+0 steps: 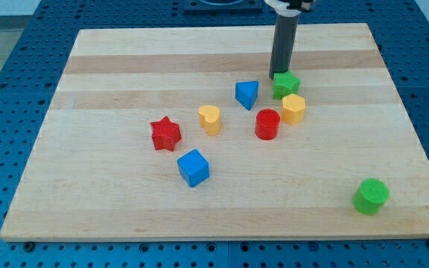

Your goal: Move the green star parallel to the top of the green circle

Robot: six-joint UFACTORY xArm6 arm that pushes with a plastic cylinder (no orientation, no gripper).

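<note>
The green star (287, 85) lies right of the board's middle, toward the view's top. My tip (278, 74) touches its upper left edge, and the dark rod rises from there to the view's top. The green circle (370, 196), a short cylinder, stands near the board's bottom right corner, far below and to the right of the star.
A yellow hexagon (294, 109) sits just below the green star, with a red cylinder (267, 124) to its lower left. A blue triangle (247, 94), a yellow heart (209, 119), a red star (165, 134) and a blue cube (194, 167) lie further left. The wooden board (110, 82) rests on a blue perforated table.
</note>
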